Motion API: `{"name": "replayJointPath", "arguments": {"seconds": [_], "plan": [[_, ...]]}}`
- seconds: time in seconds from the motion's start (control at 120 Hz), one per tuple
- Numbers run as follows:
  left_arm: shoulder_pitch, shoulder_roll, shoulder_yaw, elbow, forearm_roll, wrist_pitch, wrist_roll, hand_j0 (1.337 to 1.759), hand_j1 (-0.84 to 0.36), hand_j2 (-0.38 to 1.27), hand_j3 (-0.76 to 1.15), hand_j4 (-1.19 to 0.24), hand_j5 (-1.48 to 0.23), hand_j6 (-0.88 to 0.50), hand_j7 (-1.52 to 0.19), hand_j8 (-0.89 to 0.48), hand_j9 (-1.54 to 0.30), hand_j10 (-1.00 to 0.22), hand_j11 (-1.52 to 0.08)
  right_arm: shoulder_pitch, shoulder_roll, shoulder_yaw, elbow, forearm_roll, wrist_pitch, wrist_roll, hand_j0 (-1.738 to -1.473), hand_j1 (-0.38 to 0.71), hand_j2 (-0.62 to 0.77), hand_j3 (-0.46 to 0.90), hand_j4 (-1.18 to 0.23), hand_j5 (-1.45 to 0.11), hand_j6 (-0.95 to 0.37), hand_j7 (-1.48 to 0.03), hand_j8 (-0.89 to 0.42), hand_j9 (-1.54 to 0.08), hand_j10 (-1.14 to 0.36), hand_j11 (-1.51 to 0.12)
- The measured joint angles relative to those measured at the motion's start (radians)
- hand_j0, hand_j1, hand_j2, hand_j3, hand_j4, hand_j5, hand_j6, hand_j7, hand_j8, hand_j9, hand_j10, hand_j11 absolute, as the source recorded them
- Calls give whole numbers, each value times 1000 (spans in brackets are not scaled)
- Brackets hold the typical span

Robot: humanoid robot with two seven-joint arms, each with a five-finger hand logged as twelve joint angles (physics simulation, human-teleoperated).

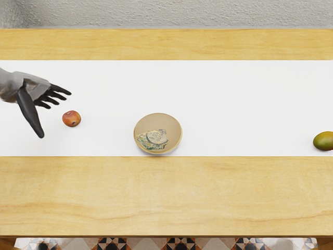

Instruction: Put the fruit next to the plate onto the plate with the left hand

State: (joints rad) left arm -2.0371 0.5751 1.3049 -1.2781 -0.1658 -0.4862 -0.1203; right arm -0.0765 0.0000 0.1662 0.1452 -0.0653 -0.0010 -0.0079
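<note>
Two fruits are lying on the surface (234, 104): an apple (71, 118) left of the plate (175, 123), a mango (323, 140) far right. Left robot hand (35, 96) is hovering beside the apple, fingers spread, empty. Risk: a glancing finger sending the round apple rolling away.

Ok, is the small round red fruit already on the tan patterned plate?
No, the small round red fruit lies on the white cloth, apart from the tan patterned plate.

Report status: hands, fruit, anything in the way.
Left hand open, beside red fruit, not touching. Right hand not in view. Fruit on white runner, left of plate, not yet on it. Nothing between them; mango far right.
</note>
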Motion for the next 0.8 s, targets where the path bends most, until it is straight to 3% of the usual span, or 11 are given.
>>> {"name": "replayJointPath", "arguments": {"seconds": [0.358,0.417,0.458,0.55,0.667,0.8], "plan": [[18,27,-8,33,35,8,1,1658,335,3,0,-12,-16,-13,-16,-12,-16,-12,-16,-3,0,-2,-16,2,-3,0,-1658,-349,0,0,0,0,-1,0,0,0,0,0],[9,-99,17,66,27,34,1,1658,335,2,0,-13,-16,-13,-16,-13,-16,-12,-16,-3,0,-2,-17,2,-3,0,-1658,-349,0,0,0,0,-1,0,0,0,0,0],[9,-180,33,70,16,139,1,1658,335,3,0,-13,-16,-13,-16,-13,-16,-12,-16,-3,0,-2,-17,2,-4,0,-1658,-349,0,0,0,0,-1,0,0,0,0,0],[-48,-344,62,38,-54,382,2,1658,335,2,0,-12,-16,-13,-16,-12,-16,-12,-15,-3,0,-2,-17,2,-4,0,-1658,-349,0,0,0,0,-1,0,0,0,0,0],[-10,-560,91,-8,-171,619,3,1658,334,2,0,-13,-16,-13,-16,-13,-16,-13,-16,-3,0,-2,-18,2,-4,0,-1658,-349,0,0,0,0,-1,0,0,0,0,0],[72,-575,110,-29,-219,733,4,1658,333,2,0,-14,-17,-14,-17,-13,-17,-13,-17,-3,0,-2,-18,2,-4,0,-1658,-349,0,0,0,0,-1,0,0,0,0,0]]}}
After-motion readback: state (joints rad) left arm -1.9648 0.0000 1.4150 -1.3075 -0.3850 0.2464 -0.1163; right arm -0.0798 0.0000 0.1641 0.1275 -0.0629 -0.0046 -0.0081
